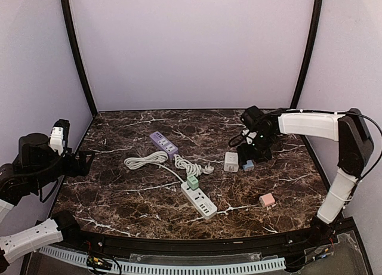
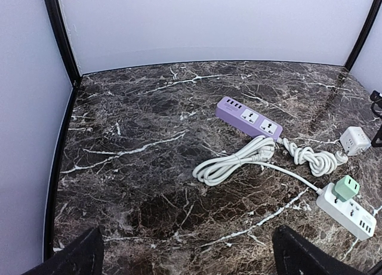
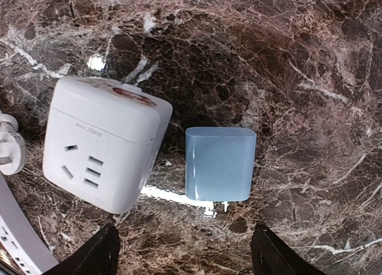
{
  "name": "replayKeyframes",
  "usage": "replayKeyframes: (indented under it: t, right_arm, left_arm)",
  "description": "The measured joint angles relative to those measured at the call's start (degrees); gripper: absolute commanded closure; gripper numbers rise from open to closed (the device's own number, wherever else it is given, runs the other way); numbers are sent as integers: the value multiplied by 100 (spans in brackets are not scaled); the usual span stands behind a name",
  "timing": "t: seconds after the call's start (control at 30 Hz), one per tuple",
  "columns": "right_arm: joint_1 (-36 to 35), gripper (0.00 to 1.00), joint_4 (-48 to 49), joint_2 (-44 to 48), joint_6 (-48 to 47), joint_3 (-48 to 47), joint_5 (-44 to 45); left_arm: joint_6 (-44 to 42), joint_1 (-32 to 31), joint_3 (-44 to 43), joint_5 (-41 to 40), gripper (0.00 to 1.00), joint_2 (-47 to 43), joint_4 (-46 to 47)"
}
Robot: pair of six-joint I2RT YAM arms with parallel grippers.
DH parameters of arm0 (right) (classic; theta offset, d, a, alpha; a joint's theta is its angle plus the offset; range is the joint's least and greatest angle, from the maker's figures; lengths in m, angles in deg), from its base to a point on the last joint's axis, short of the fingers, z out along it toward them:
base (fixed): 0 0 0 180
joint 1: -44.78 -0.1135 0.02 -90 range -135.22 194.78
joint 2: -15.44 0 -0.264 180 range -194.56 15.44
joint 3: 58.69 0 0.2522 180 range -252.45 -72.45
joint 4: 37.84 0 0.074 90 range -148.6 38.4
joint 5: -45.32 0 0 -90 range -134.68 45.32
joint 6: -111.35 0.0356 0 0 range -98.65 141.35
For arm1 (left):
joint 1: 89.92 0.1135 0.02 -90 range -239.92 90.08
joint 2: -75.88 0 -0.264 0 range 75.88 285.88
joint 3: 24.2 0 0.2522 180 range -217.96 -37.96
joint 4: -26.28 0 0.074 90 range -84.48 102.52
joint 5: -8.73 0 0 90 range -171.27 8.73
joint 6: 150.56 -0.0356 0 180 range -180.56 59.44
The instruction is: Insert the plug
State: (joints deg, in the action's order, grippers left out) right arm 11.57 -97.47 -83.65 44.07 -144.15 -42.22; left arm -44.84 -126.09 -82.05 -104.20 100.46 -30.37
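A light blue plug (image 3: 219, 163) lies flat on the dark marble table, its prongs pointing toward my right gripper (image 3: 185, 254). That gripper is open and empty, hovering just above the plug with a finger on either side of it. A white cube socket (image 3: 104, 141) sits right beside the plug on its left. In the top view the blue plug (image 1: 248, 165) and cube (image 1: 231, 161) lie under the right gripper (image 1: 253, 153). My left gripper (image 2: 188, 257) is open and empty at the table's left edge, also shown in the top view (image 1: 83, 163).
A white power strip (image 1: 199, 200) with a green plug (image 1: 193, 182) in it lies at centre front. A purple power strip (image 1: 164, 142) and coiled white cables (image 1: 146, 160) lie behind it. A pink plug (image 1: 267, 199) lies front right. Walls enclose the table.
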Motion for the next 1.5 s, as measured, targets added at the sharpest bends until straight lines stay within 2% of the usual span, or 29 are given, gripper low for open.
replayKeyframes:
  t: [0.33,0.77,1.0,1.3,1.5]
  right_arm:
    - [125,35,262,-225,-144,293,-7]
    - [251,40,787,-466,-339,492,15]
    - [262,42,1357,-413,-369,901,66]
    - [262,50,2374,-155,-378,1482,251]
    - [264,57,2680,-129,-374,1609,293]
  left_arm:
    - [2,0,0,-2,1,0,0]
    - [2,0,0,-2,1,0,2]
    - [2,0,0,-2,1,0,0]
    - [2,0,0,-2,1,31,0]
    - [2,0,0,-4,1,81,0]
